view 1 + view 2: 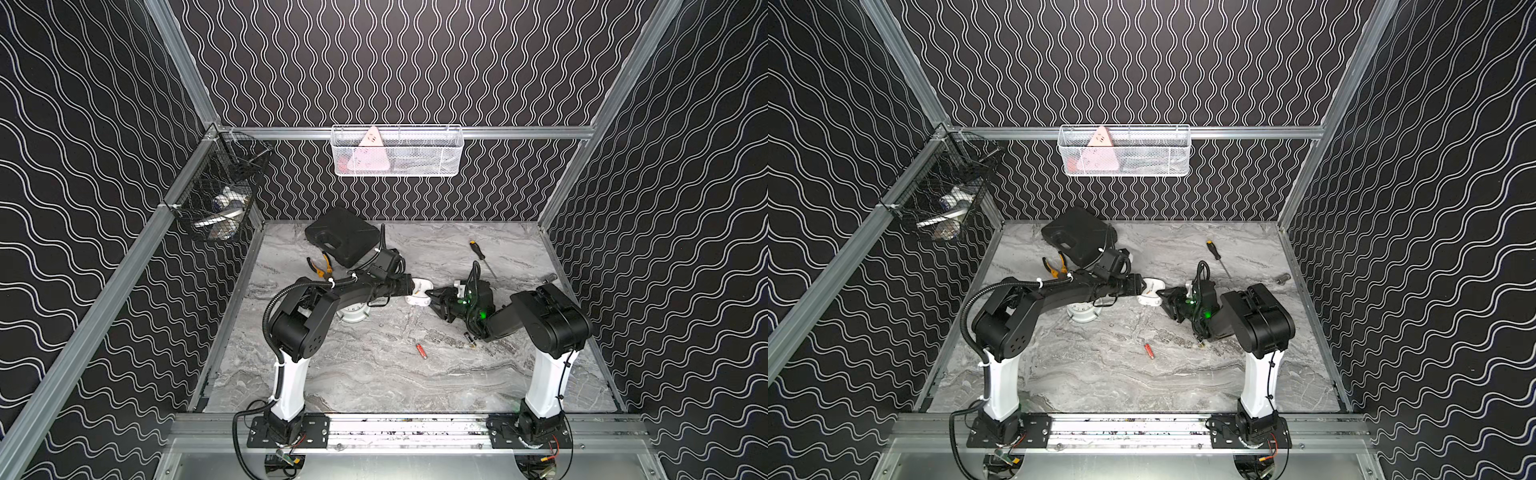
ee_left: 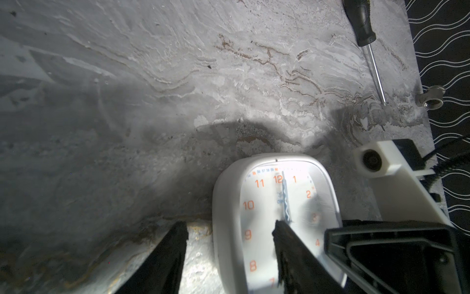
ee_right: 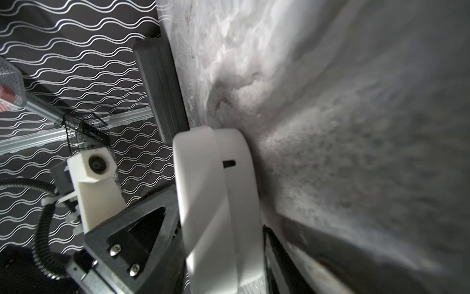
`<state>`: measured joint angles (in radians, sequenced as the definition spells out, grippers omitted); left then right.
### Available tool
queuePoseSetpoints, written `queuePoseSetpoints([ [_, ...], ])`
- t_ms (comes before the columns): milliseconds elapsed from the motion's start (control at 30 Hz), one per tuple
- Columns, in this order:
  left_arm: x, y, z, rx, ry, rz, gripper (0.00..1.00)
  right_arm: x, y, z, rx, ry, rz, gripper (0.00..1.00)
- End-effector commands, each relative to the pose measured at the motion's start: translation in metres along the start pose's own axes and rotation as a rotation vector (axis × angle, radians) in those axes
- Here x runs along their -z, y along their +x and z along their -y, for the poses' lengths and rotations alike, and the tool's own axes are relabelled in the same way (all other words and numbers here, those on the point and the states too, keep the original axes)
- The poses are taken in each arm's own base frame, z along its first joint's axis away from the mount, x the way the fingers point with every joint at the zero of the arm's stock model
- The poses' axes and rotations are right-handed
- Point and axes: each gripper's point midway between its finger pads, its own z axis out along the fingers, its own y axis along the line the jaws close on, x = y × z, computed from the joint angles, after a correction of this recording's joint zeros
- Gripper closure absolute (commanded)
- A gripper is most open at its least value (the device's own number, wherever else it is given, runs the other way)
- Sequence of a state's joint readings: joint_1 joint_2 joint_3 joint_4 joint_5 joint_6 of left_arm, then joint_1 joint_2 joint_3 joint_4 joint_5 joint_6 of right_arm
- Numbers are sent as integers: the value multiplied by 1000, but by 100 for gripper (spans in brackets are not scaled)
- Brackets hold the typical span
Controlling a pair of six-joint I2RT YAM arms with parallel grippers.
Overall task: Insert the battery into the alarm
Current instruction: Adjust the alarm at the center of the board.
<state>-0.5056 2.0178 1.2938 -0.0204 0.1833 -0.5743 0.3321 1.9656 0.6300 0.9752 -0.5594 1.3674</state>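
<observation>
The alarm [image 1: 420,293] is a white rounded-square clock with orange numerals, held above the middle of the table. In the left wrist view its face [image 2: 264,216] shows. My right gripper [image 3: 223,254] is shut on the alarm's edge from the right, one finger on the face and one on the back. My left gripper [image 2: 230,226] is open and straddles the alarm's other edge. One finger [image 2: 292,254] is over the face and the other [image 2: 165,254] stands clear, with table showing in the gap. The red battery [image 1: 421,350] lies on the table nearer the front.
A second, round white clock [image 1: 353,315] sits under my left arm. A black case [image 1: 343,237] and orange-handled pliers [image 1: 320,266] lie at the back left. A screwdriver [image 1: 482,257] and a metal socket [image 1: 550,277] lie at the back right. Wire baskets [image 1: 397,151] hang on the walls.
</observation>
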Motion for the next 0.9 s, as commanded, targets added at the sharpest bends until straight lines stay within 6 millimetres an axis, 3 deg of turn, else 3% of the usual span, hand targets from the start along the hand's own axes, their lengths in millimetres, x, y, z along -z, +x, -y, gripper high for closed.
queuePoseSetpoints([
  [0, 6, -4, 5, 10, 18, 16, 36, 2, 1, 0, -7, 3, 1, 58],
  [200, 19, -13, 13, 4, 51, 70, 2, 6, 3, -11, 33, -3, -1, 61],
  [333, 36, -24, 15, -4, 46, 143, 1, 9, 2, -17, 68, 8, 7, 67],
  [633, 74, -37, 22, -27, 67, 269, 1, 18, 0, -27, 148, 41, 27, 69],
  [867, 115, -30, 27, -19, 102, 304, 1, 49, -3, -33, 396, 246, 77, 69],
])
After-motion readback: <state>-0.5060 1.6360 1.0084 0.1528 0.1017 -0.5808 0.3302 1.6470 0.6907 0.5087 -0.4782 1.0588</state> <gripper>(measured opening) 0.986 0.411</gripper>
